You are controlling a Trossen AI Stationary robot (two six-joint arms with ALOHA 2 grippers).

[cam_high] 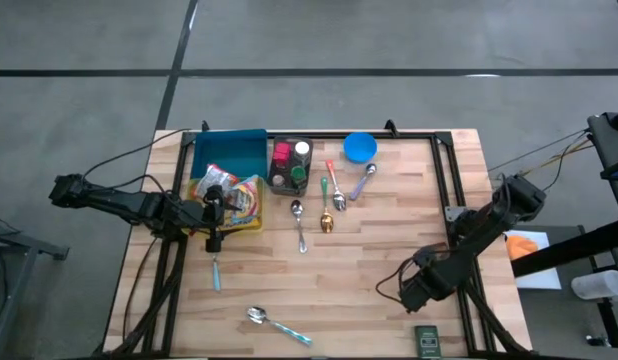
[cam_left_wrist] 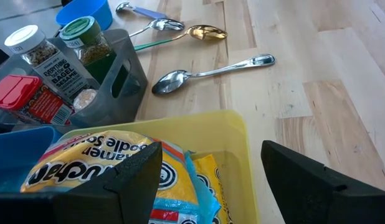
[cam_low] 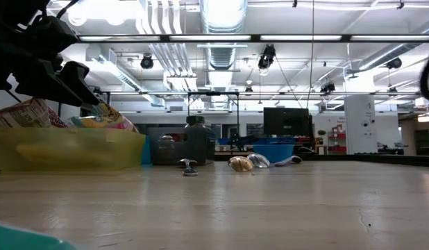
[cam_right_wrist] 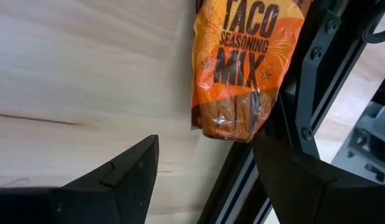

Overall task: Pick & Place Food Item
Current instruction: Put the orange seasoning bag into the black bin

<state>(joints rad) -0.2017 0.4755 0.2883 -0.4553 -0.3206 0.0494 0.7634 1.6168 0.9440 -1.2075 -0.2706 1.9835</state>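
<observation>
- Left gripper [cam_left_wrist: 208,180] hovers over the yellow bin [cam_high: 251,222] at the desk's left side, jaws spread wide, nothing between them. It is tilted over the bin's rim, with the yellow noodle packet [cam_left_wrist: 111,168] lying inside the bin off to one side.
- The bin holds more crinkled packets [cam_high: 217,182] heaped beside the noodles; loose piling likely leaves them easy to grab from above.
- Just beside the bin, a grey caddy [cam_high: 289,186] keeps the spice jars [cam_left_wrist: 40,53] upright, a green-lidded one [cam_left_wrist: 83,38] among them.
- A blue tray [cam_high: 229,152] sits behind the bin, toward the far edge.
- Right gripper [cam_right_wrist: 205,180] moves near the desk's right front corner, jaws apart and empty. A taco seasoning mix packet [cam_right_wrist: 242,68] lies ahead of it at the desk's edge, against the black frame rail [cam_right_wrist: 317,93].
- Spoons [cam_high: 301,226] are spread mid-desk: a steel one, a gold-bowled one [cam_high: 328,222], others near the blue bowl [cam_high: 360,148]. One more spoon [cam_high: 274,323] lies apart near the front edge.
- Desk [cam_high: 369,270] is pale butcher-block wood, framed in black rails.
- Beyond: grey concrete floor [cam_high: 389,40]; the low view shows an open hall with ceiling ducts [cam_low: 221,17] and strip lights.
</observation>
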